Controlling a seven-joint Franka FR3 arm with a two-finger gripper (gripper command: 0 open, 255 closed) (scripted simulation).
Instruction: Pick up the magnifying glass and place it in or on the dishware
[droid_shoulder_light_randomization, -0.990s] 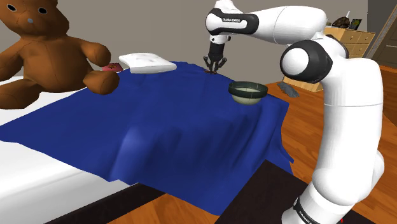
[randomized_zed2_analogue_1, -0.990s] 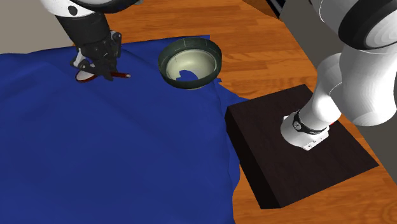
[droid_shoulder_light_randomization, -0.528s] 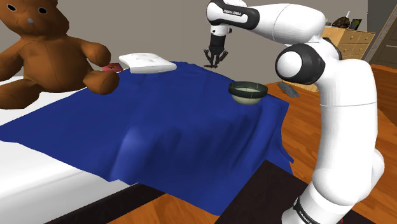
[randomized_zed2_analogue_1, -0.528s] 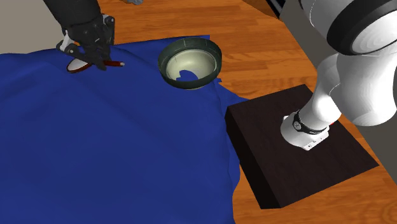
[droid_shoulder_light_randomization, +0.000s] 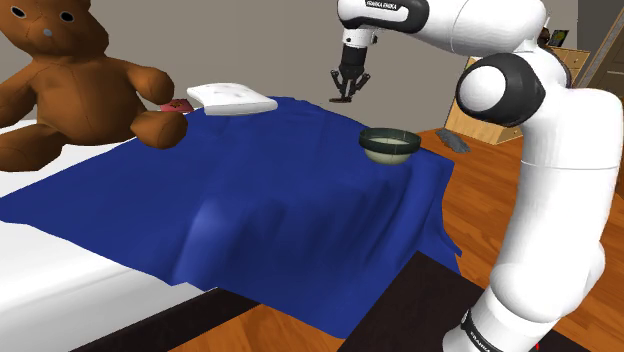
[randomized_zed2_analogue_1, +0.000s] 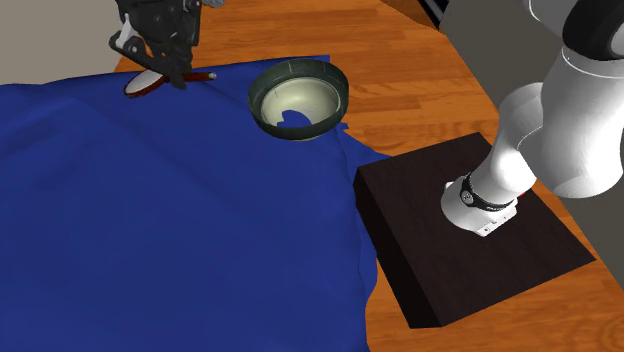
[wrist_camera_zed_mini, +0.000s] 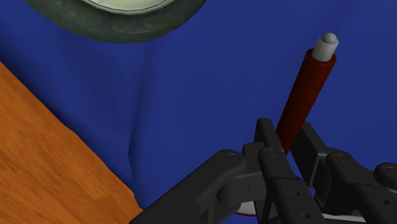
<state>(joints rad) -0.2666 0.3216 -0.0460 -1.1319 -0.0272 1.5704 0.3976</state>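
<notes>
Blue cloth drapes a white bed above a wood floor. My gripper hangs over the cloth's far edge, fingers clamped on the dark red handle of the magnifier. The handle juts out past my fingertips, the lens sits close by my hand, and the whole thing looks clear of the cloth. The bowl stands upright near the cloth's corner, toward the shoulder view's right of my gripper and well apart from it. I judge the pick done and the carry in hand. Next I need to swing across until I am over the bowl's mouth, lower the lens inside the rim, then let go. The long handle will likely end up leaning on the rim. I count one magnifier, one bowl, one teddy bear and one white pillow.
</notes>
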